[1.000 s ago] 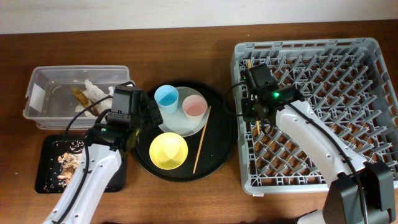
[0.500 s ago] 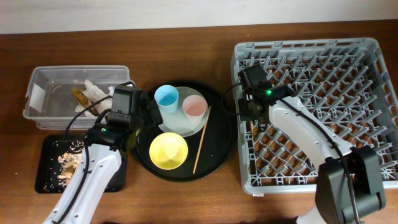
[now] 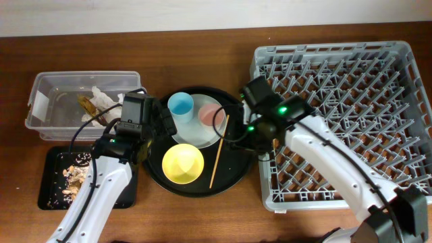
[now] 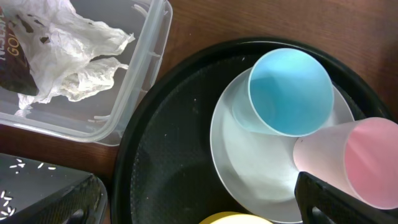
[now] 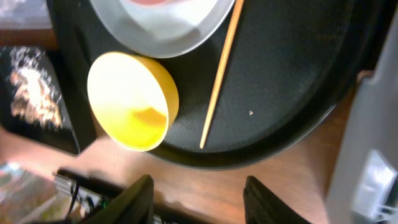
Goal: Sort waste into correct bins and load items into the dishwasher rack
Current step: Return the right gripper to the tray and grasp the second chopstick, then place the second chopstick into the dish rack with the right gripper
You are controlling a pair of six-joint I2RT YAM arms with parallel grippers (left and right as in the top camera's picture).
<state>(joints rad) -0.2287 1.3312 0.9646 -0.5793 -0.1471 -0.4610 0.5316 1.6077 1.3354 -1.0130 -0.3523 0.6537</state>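
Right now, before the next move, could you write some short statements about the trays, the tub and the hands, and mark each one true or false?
1. The crumpled napkin lies inside the clear tub. True.
2. The blue cup and the pink cup stand on the plate. True.
3. The yellow bowl rests on the plate. False: the bowl stands beside it, directly on the round black tray.
4. The right hand holds a chopstick. False: its fingers are open and empty; the chopstick lies on the round tray.
5. The flat black tray holds nothing. False: food scraps lie in it.
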